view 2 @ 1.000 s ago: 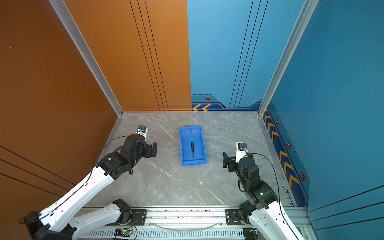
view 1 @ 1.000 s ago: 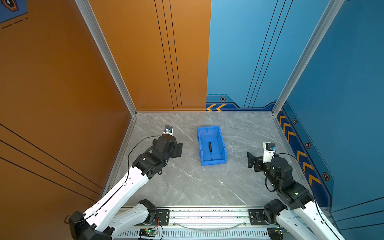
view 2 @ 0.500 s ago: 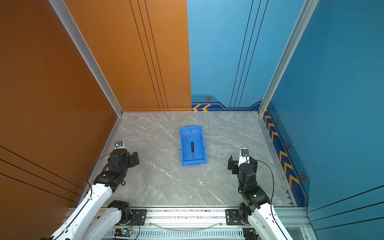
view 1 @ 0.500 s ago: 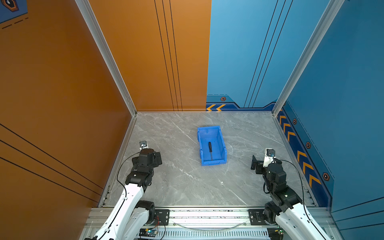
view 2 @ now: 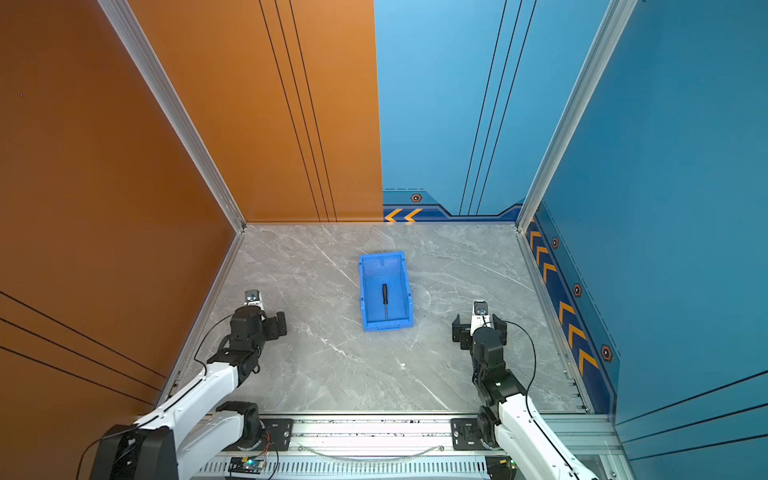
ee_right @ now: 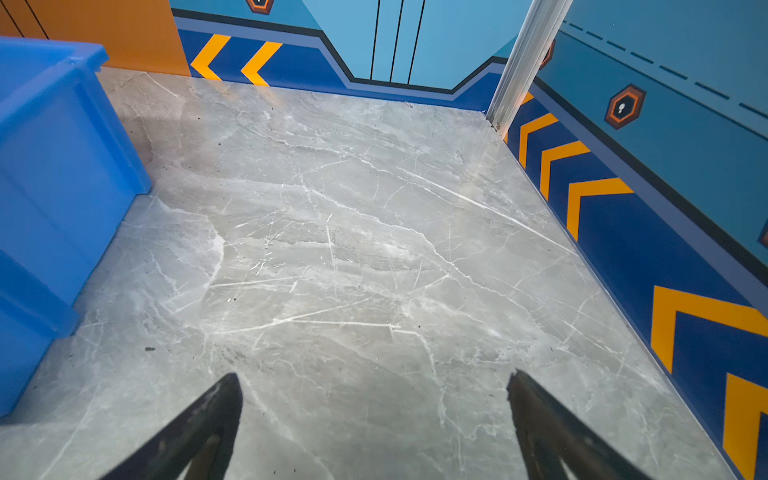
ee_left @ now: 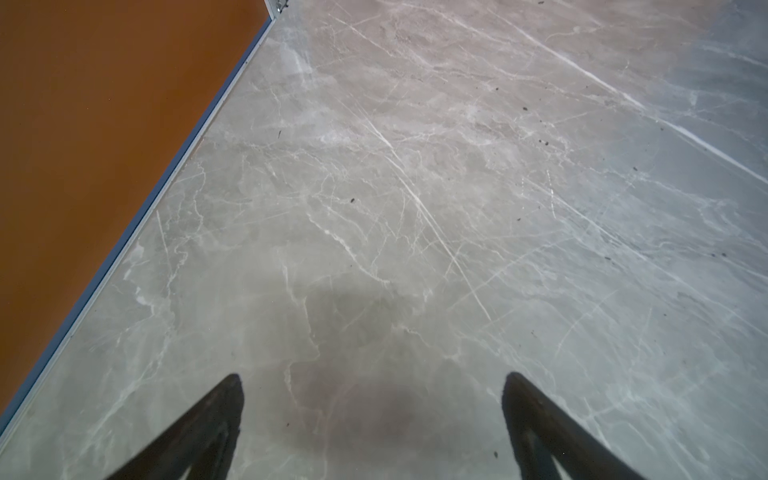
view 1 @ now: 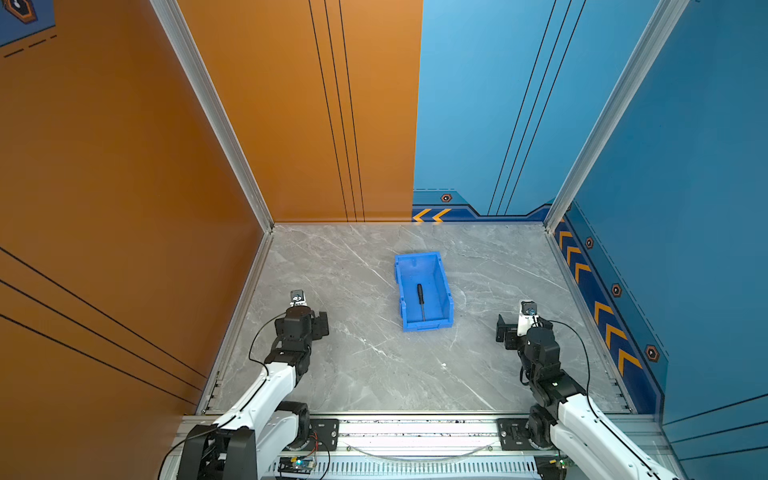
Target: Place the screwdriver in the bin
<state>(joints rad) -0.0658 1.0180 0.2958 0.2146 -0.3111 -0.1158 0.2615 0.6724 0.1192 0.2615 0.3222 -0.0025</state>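
**Top views: screwdriver lying inside the bin**

Both top views show the slim tool flat on the bin's smooth floor, lengthwise. Its black handle points toward the bin's tall back wall, and its thin silver shaft points toward the lowered front lip. It sits roughly midway between the two long sloped walls and touches neither. The bin is a bright blue rectangular plastic tub, glossy and slightly tapered, standing on the table — a grey, marble-patterned slab with pale veins and small dark specks.

The left gripper hangs well to the left of the bin. Its two dark, wedge-shaped fingers are spread wide over bare stone, with nothing between them. An orange wall panel edged by a thin metal strip runs past it, on the side away from the bin.

The right gripper is well to the right of the bin. Its tapered black fingers are likewise parted and empty. In the right wrist view the bin's outer side wall rises close by — matte blue, with a thick rolled rim.
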